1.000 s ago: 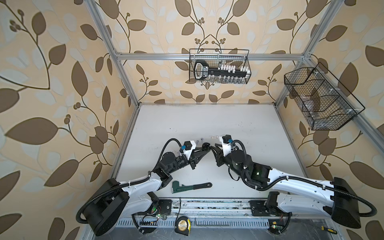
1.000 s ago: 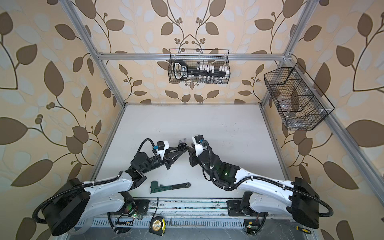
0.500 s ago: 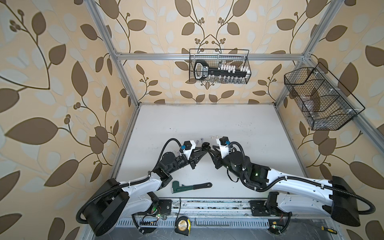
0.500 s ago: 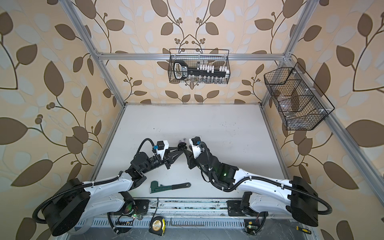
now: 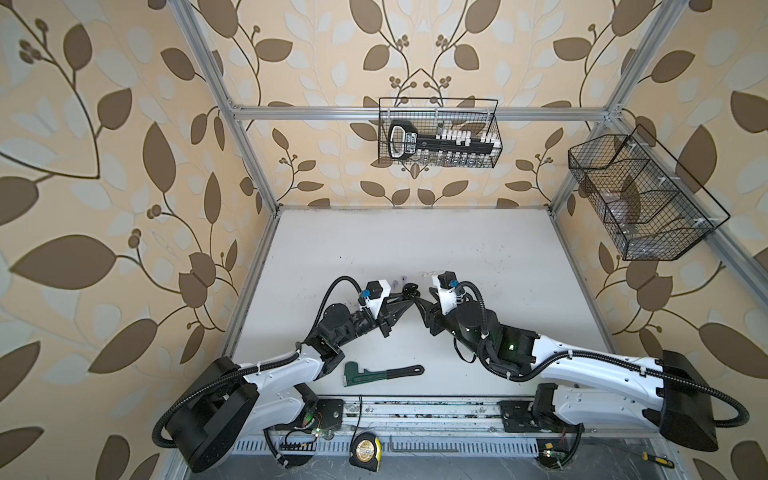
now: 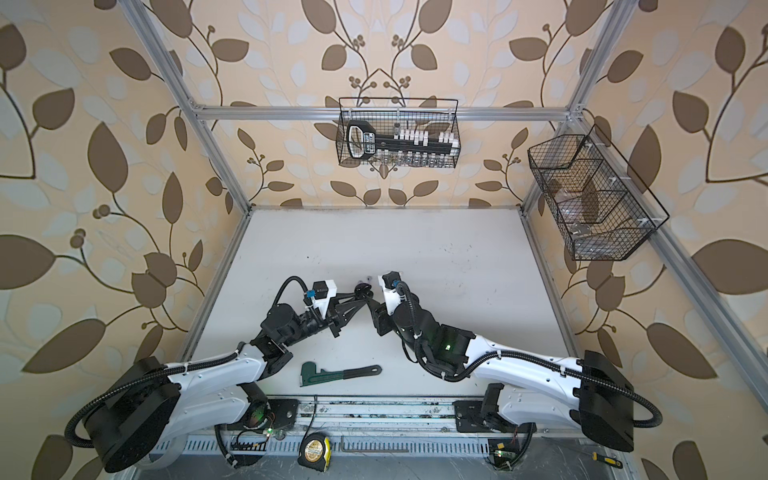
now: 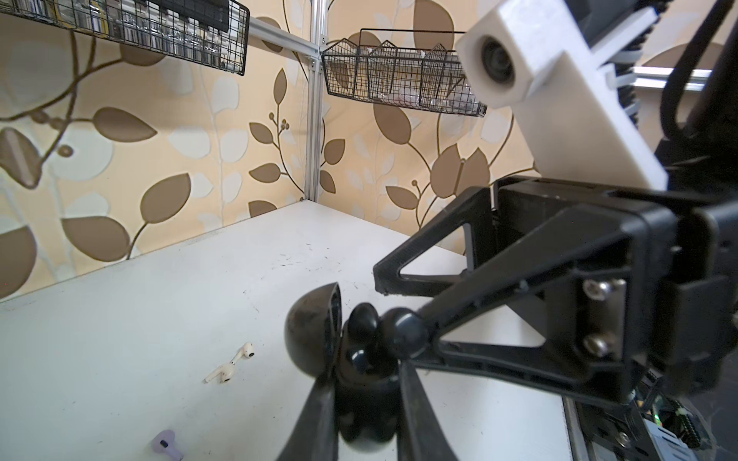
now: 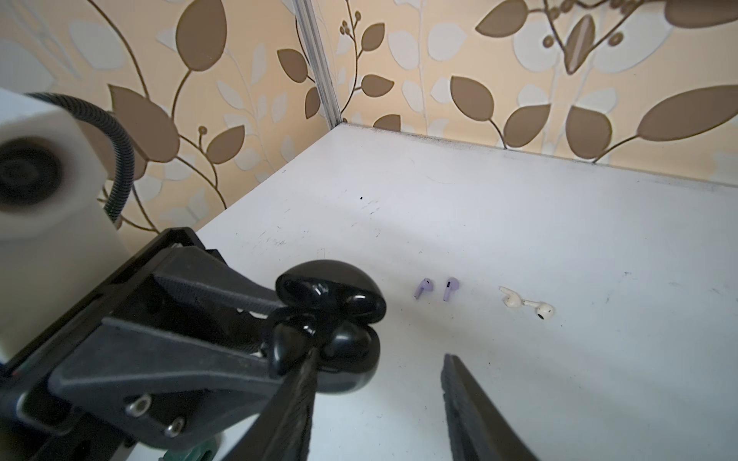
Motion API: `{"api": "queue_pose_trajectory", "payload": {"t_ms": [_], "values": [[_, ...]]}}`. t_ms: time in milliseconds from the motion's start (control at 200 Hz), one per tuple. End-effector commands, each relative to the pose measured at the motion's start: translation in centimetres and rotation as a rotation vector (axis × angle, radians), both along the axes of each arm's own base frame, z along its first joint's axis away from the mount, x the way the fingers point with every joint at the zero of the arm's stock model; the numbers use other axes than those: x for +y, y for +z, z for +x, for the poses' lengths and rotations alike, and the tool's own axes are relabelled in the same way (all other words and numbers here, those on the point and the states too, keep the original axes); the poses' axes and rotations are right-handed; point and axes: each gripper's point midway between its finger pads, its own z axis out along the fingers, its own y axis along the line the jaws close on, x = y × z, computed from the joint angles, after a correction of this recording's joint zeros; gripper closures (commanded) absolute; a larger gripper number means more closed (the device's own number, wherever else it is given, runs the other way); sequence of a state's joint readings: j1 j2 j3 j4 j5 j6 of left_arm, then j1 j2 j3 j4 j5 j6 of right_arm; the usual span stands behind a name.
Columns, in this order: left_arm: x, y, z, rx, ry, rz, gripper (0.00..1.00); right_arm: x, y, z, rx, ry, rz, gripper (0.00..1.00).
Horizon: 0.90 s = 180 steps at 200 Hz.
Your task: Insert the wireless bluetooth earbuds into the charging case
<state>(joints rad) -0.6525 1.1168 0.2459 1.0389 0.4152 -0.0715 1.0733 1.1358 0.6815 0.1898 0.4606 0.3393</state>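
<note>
Black charging case (image 8: 339,293) clamped in left hand (image 8: 279,327); right hand (image 8: 381,359) parted, one tip against case.

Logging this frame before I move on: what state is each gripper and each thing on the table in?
left gripper: shut on the black charging case
right gripper: open, holding nothing
black charging case: lid open
black earbuds: in the case, seating unclear
lilac earbuds: loose on the table
white earbuds: loose on the table
pipe wrench: lying flat, untouched

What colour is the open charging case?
Glossy black; the charging case shows best in the right wrist view.
</note>
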Motion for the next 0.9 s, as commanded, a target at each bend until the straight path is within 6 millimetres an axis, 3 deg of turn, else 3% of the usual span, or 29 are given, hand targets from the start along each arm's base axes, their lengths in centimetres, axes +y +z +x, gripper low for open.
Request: {"api": "queue_pose_trajectory", "payload": {"t_ms": [0, 585, 770, 895], "values": [[-0.5, 2.0, -0.9, -0.093, -0.055, -0.018, 1.0, 0.9, 1.4, -0.1, -0.01, 0.025, 0.022, 0.46], [-1.5, 0.6, -0.7, -0.086, -0.098, 0.047, 1.0, -0.3, 2.1, 0.0, -0.017, -0.004, 0.046, 0.44], [-1.9, 0.7, -1.2, -0.097, -0.134, 0.052, 1.0, -2.2, 2.8, 0.7, -0.015, -0.057, 0.073, 0.44], [-2.3, 0.8, -1.9, -0.116, -0.188, 0.059, 1.0, -4.2, 2.3, 2.3, 0.023, -0.12, 0.088, 0.44]]}}
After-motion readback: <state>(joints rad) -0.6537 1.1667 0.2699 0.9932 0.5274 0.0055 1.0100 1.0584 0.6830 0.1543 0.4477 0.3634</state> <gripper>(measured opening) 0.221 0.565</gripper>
